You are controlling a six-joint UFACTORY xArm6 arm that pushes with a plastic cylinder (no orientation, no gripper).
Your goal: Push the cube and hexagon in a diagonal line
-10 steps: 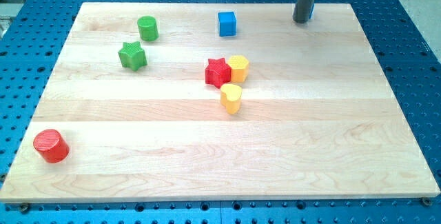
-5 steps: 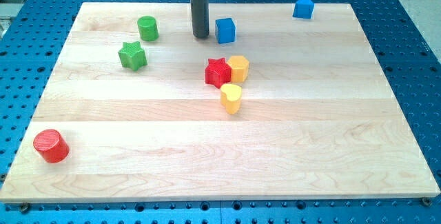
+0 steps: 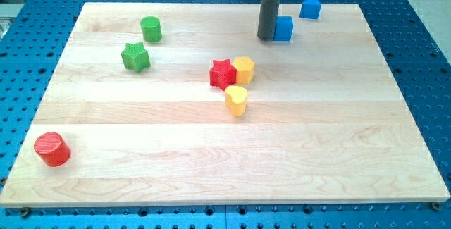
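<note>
my tip [image 3: 266, 38] is pressing against the view's left side of the blue cube [image 3: 283, 28], near the view's top of the desk [image 3: 338, 151]. my tool is a bare rod, holding nothing. the yellow hexagon [image 3: 244, 69] is sitting mid-desk, touching the red star [image 3: 223, 74]; a yellow rounded block [image 3: 236, 100] is resting just below. another blue block [image 3: 310, 7] is lying close by, toward the view's upper right of the cube.

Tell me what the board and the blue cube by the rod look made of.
The board looks like pale, smooth wood: grain lines and joined planks show. The blue cube, touching my tip on its right, looks like matte plastic, uniformly coloured; painted wood is possible.
</note>
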